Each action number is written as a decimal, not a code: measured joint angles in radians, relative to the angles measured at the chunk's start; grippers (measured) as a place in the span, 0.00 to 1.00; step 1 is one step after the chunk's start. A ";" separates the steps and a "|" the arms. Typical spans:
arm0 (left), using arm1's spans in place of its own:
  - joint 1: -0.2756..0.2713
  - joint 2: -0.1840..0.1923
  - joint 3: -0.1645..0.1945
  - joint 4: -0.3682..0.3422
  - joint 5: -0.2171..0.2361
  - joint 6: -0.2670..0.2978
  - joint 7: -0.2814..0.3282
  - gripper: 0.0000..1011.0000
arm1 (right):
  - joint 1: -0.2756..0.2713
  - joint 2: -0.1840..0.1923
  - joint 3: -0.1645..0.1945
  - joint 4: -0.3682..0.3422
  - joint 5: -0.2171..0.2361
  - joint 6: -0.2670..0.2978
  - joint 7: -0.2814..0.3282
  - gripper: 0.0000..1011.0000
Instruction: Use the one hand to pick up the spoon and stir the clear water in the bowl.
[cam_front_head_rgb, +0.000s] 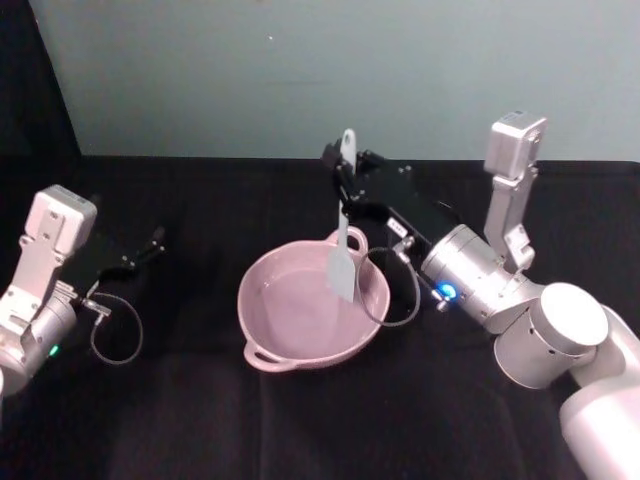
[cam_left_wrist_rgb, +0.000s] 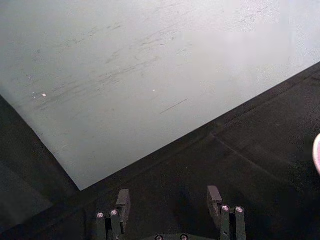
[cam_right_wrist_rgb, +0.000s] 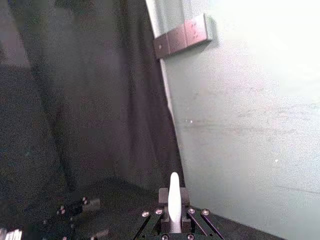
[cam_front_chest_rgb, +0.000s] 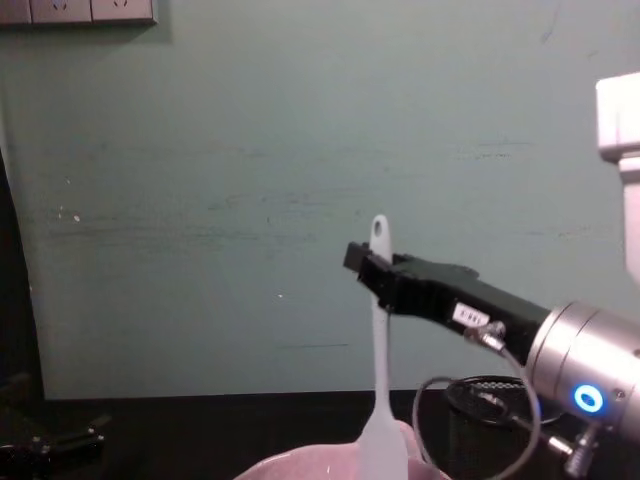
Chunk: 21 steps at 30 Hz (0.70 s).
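Right claw raised, clamped, left claw open

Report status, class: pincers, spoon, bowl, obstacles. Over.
Right pincer shut on spoon, upright, blade down over bowl. Left pincer open, parked left. Wrist cable loops by bowl's rim.

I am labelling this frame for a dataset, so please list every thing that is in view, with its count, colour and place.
spoon: 1, white, held upright, blade down over the bowl
bowl: 1, pale pink, middle of the table
cup: 1, black, behind the right arm
table: 1, black cover, under everything
wall: 1, pale green, behind the table
wall sockets: at least 2, white, high on the wall, left
right gripper: 1, black, shut on the spoon's handle above the bowl's far rim
left gripper: 1, black, open, idle at the table's left
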 joint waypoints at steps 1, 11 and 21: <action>0.000 0.000 0.000 0.000 0.000 0.000 0.000 1.00 | -0.003 0.000 0.003 -0.008 0.004 0.001 -0.005 0.11; 0.000 0.000 0.000 0.000 0.000 0.000 0.000 1.00 | -0.033 0.026 0.027 -0.096 0.044 0.035 -0.039 0.11; 0.000 0.000 0.000 0.000 0.000 0.000 0.000 1.00 | -0.050 0.045 0.056 -0.181 0.092 0.084 -0.085 0.11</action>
